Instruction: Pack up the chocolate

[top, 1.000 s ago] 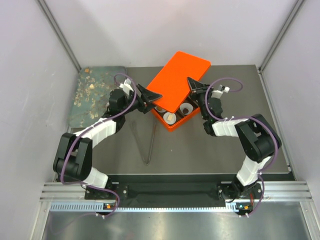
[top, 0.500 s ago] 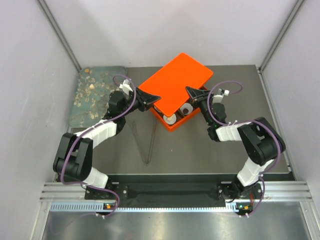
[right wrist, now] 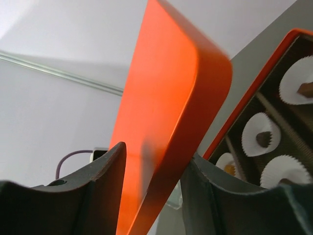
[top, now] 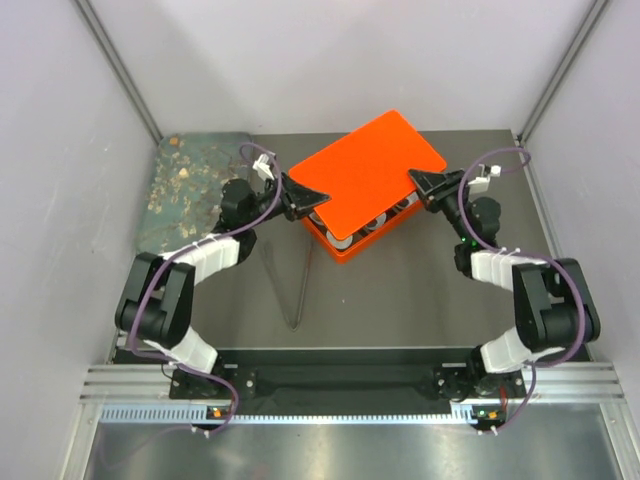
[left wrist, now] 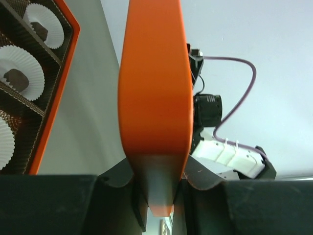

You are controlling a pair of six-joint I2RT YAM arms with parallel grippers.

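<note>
Two dark brown pieces of chocolate (left wrist: 14, 76) show in the left wrist view. Each sits in its own white paper cup (left wrist: 27, 87) inside a divided cell of the orange box (left wrist: 55, 100). The right wrist view shows four cups, at least three of them holding a piece.

One orange lid (top: 370, 170) hangs over the box and covers all but its near edge. The left gripper carries it. The left gripper (top: 303, 197) pinches the lid's left corner and the right gripper (top: 422, 181) is closing on its right corner, with fingers still open around it.

One pair of metal tongs (top: 300, 285) lies on the table (top: 420, 290) near the box. One stained tray (top: 190, 190) sits at the far left.

Compared with one second ago, the lid has turned and slid across the box. The right arm has swung outward to the right.
</note>
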